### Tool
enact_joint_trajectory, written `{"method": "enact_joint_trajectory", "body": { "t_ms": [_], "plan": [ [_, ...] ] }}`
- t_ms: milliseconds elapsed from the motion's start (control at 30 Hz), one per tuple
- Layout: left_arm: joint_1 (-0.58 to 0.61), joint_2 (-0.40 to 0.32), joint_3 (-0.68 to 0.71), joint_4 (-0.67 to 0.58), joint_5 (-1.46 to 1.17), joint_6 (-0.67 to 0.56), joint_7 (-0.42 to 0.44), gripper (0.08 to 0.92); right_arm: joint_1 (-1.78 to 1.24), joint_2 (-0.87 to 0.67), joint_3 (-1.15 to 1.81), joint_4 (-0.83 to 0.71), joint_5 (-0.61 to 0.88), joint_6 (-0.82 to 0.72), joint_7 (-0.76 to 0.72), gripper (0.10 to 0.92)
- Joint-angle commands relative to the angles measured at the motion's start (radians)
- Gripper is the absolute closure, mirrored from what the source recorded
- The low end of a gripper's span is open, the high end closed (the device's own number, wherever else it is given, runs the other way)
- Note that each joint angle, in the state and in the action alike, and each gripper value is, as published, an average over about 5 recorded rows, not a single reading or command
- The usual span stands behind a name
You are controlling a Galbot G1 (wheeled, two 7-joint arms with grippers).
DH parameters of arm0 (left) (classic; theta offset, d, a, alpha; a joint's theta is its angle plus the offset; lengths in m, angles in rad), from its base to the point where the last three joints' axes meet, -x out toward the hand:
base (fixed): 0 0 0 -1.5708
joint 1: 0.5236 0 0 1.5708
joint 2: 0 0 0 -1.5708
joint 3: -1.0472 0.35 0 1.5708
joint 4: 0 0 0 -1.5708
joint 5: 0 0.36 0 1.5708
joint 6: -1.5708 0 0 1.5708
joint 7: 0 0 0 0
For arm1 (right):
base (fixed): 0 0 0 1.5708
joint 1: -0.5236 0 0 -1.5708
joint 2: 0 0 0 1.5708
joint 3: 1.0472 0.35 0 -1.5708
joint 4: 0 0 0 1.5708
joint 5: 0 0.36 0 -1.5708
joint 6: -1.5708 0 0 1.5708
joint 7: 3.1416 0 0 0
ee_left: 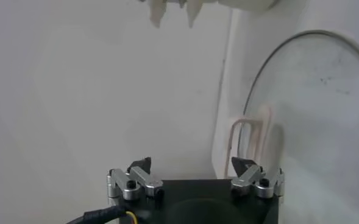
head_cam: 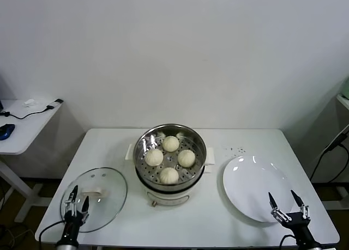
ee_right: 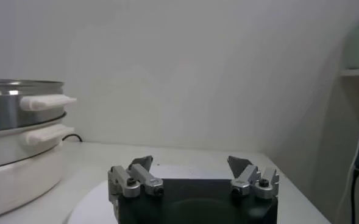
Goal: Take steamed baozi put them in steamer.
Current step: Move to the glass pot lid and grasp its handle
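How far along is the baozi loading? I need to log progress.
Done: all four steamed baozi sit in the steamer. The plate is bare. In hand: nothing; left gripper and right gripper hang open at the table's near edge. Left: nothing visible; the glass lid is off.

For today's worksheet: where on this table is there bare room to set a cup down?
Free: the table behind the lid, left of the steamer; the far right corner behind the plate. Crowded: the steamer holds four baozi; the front edge carries lid and plate.
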State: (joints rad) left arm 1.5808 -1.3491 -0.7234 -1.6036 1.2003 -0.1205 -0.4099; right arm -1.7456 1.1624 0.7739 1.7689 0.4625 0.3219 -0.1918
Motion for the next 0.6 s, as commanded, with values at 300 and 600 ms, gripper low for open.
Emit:
{"method": "enact_joint_trajectory", "body": {
  "t_ms": [300, 600],
  "plan": [
    [-0.136, 0.022, 0.015, 0.142, 0.106, 0.031, -0.003, 0.177, -0.021, 0.024, 0.027, 0.023, -0.002, 0.006, -0.002, 0.203],
    [-0.130, 0.008, 0.019, 0.169, 0.115, 0.043, -0.009, 0.276, -0.018, 0.033, 0.025, 0.023, -0.006, 0.007, -0.004, 0.203]
  ]
}}
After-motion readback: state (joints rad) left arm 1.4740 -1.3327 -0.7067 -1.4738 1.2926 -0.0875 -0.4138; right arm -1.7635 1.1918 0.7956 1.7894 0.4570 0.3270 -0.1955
